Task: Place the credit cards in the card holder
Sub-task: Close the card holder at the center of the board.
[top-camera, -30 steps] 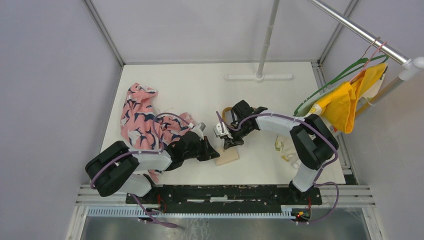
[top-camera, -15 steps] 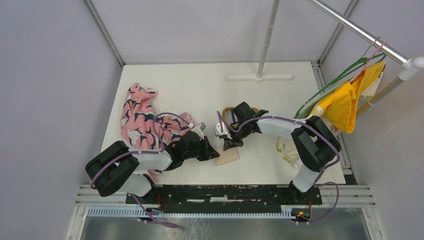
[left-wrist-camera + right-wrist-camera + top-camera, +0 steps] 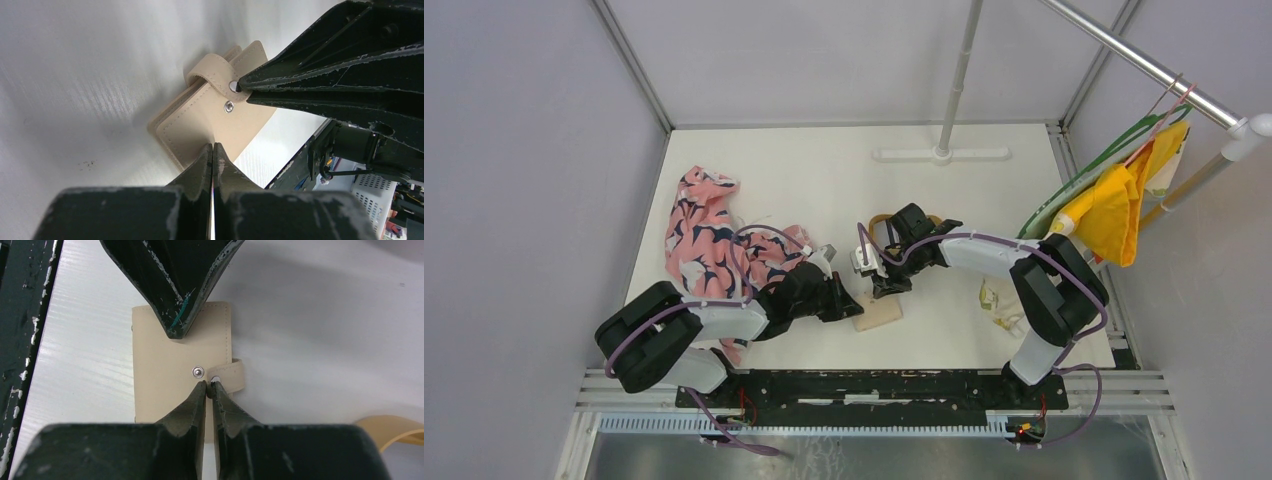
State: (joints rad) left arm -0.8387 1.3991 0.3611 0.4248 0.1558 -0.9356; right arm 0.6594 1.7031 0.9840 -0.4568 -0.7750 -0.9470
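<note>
The card holder (image 3: pixel 879 314) is a tan folded wallet lying flat near the table's front. My left gripper (image 3: pixel 852 309) is shut, and its tip (image 3: pixel 213 146) presses on the holder's cover (image 3: pixel 200 122). From the far side, my right gripper (image 3: pixel 887 290) reaches the holder's small tab (image 3: pixel 231 375). Its fingertips (image 3: pixel 207 383) pinch the tab's free end beside the metal snap (image 3: pixel 198 371), with only a thin slit between the fingers. The tab (image 3: pixel 210 75) arches up, unsnapped. The credit cards are out of view.
A wooden-rimmed oval tray (image 3: pixel 881 219) sits just behind my right gripper, its rim (image 3: pixel 395 432) also in the right wrist view. A pink patterned cloth (image 3: pixel 709 240) lies at left. Small pale objects (image 3: pixel 996 298) lie at right, a white stand (image 3: pixel 942 152) rises behind, and a yellow garment (image 3: pixel 1114 205) hangs far right.
My right arm's elbow has drifted slightly right while both grippers stay at the card holder. The hanging yellow garment has swung a little.
</note>
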